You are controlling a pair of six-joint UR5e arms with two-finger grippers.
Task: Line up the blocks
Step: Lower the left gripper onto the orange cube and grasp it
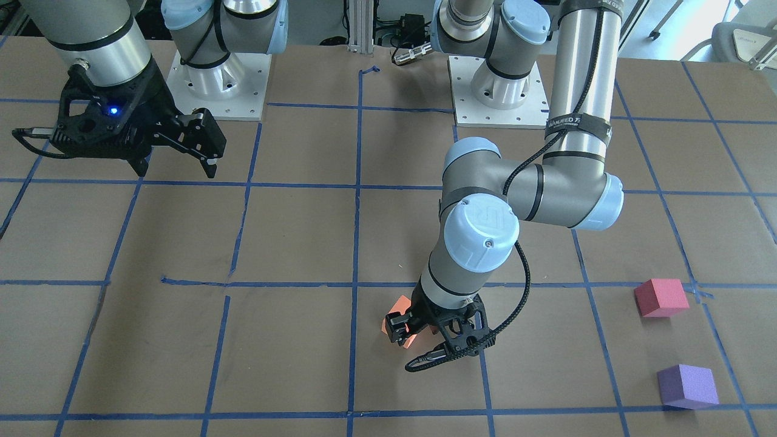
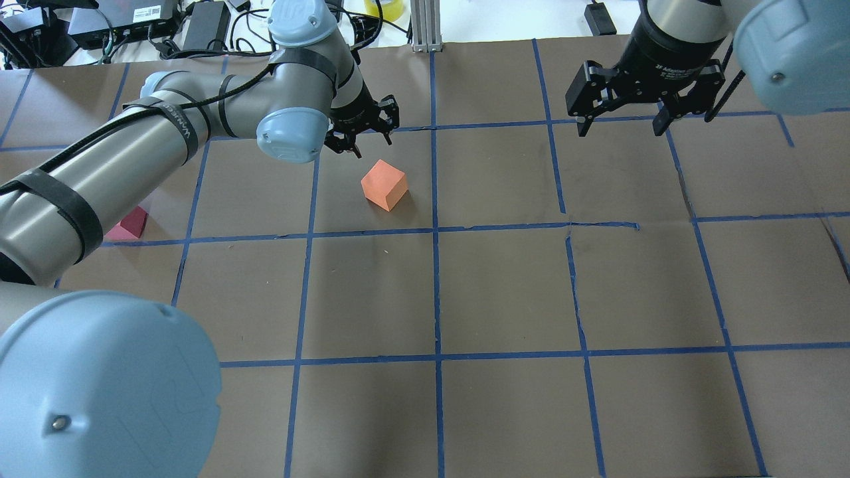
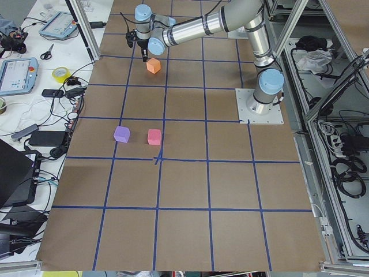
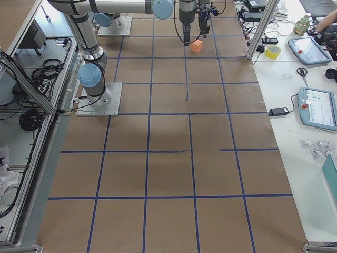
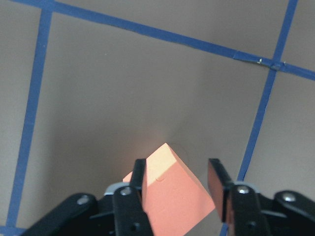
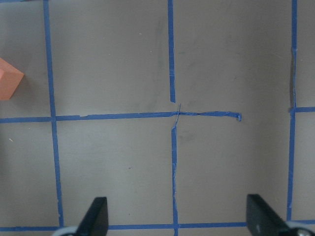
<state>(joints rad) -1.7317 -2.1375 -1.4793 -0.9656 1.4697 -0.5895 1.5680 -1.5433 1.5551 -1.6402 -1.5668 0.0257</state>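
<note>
The orange block (image 2: 384, 184) rests on the table, turned at an angle to the blue grid. My left gripper (image 2: 372, 145) is open and hangs just over it. In the left wrist view the orange block (image 5: 172, 196) sits between the fingers (image 5: 219, 189), with a gap on the right side. The pinkish-red block (image 1: 660, 297) and the purple block (image 1: 687, 386) lie apart from it, toward the table's left end. My left arm partly hides the pinkish-red block (image 2: 129, 222) in the overhead view. My right gripper (image 2: 621, 131) is open and empty, held above the table.
Brown table (image 2: 505, 292) with a blue tape grid. The arm bases (image 1: 218, 79) stand at the robot's side. Cables and boxes (image 2: 146, 20) lie past the far edge.
</note>
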